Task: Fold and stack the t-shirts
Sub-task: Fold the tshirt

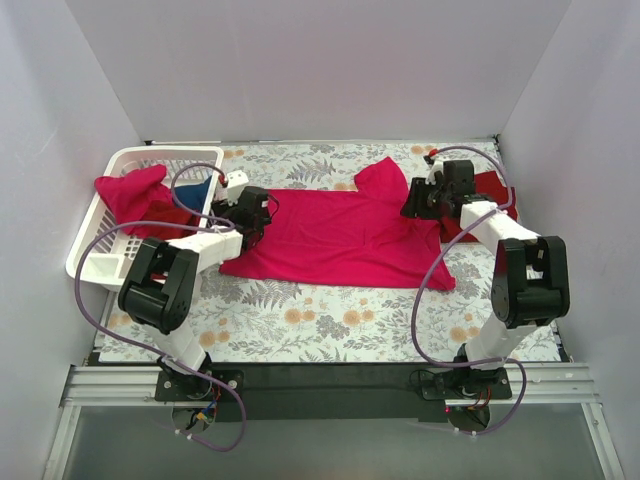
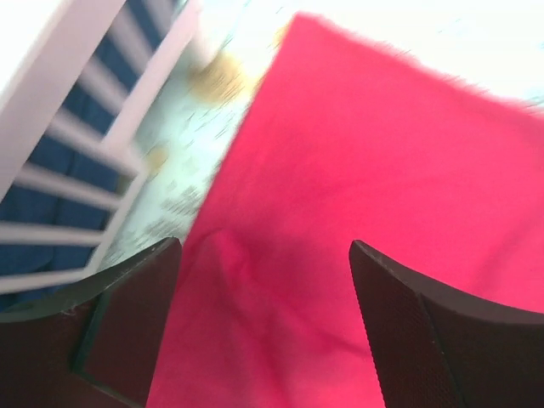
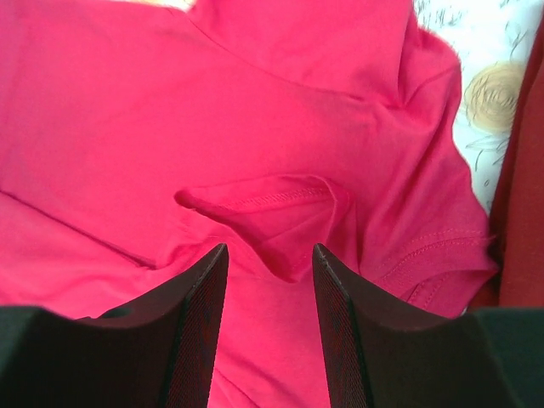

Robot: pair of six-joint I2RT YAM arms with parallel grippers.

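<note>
Top: left arm (image 1: 180, 270) and right arm (image 1: 525, 275) reach onto bright pink-red cloth t-shirt (image 1: 340, 235), spread flat on floral bench (image 1: 330, 325). Left wrist: left jaws wide open over the shirt's edge, beside white plastic lattice basket (image 2: 51, 51). Right wrist: right jaws partly open, a raised fold between them; dark maroon-red cloth shirt (image 3: 525, 221) at right.

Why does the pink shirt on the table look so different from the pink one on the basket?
The table shirt lies spread flat; the basket shirt is bunched up. The table shirt has the left gripper and right gripper over it; the basket shirt hangs on the basket rim, untouched. Both are bright pink-red.
</note>
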